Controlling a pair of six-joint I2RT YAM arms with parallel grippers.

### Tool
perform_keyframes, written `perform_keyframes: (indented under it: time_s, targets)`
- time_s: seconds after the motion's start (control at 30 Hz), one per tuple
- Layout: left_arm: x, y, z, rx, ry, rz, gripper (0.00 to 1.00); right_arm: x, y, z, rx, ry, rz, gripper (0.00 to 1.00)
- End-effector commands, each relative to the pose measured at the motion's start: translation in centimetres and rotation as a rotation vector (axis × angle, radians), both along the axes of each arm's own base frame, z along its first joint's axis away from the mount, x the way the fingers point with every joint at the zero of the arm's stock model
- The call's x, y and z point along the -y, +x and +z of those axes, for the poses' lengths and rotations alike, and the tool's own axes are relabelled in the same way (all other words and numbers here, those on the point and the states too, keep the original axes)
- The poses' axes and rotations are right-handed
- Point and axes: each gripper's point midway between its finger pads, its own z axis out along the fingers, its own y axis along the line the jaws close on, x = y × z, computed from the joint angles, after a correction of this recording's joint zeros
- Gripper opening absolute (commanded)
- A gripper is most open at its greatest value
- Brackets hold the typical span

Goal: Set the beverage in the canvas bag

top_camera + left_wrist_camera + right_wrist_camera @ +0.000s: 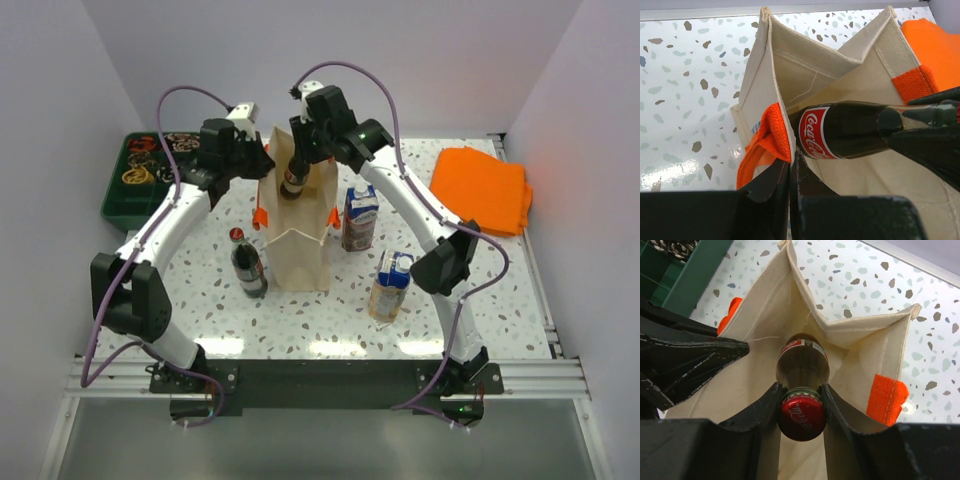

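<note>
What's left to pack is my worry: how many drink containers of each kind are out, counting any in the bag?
Dark cola bottles with red caps: 2, one in the mouth of the beige canvas bag, one standing on the table beside it.
White-and-blue drink cartons: 2, both on the table.
Total: 4.

a white worktop (300,320) flecked with grey and brown chips fills the middle of the top view. plain pale walls, faintly lilac, close it in on three sides: a back wall (330,40) along the far edge, a left wall (50,120) and a right wall (600,150). soft glare lies in patches on the worktop by its near edge. a silver aluminium rail (540,378) runs along that edge, with a dark plate (320,375) at its middle. a thin metal strip (540,290) borders the right edge. below the rail lies a dull grey surface (320,440).
</note>
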Motion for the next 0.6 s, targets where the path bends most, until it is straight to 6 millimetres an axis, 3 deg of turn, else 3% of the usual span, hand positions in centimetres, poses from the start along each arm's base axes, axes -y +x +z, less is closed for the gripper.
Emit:
perform_keyframes:
  time_s: [0.0,0.57]
  targets:
    - [1.4,0.7,2.7,0.063,-0.057,-0.039,0.0,-0.4,1.3,12.0,0.353,0.145,-0.041,0.0]
    - [1.8,0.4,2.4,0.056,-0.07,-0.058,0.0,-1.0,3.6,8.3,0.404,-0.017,-0.123,0.0]
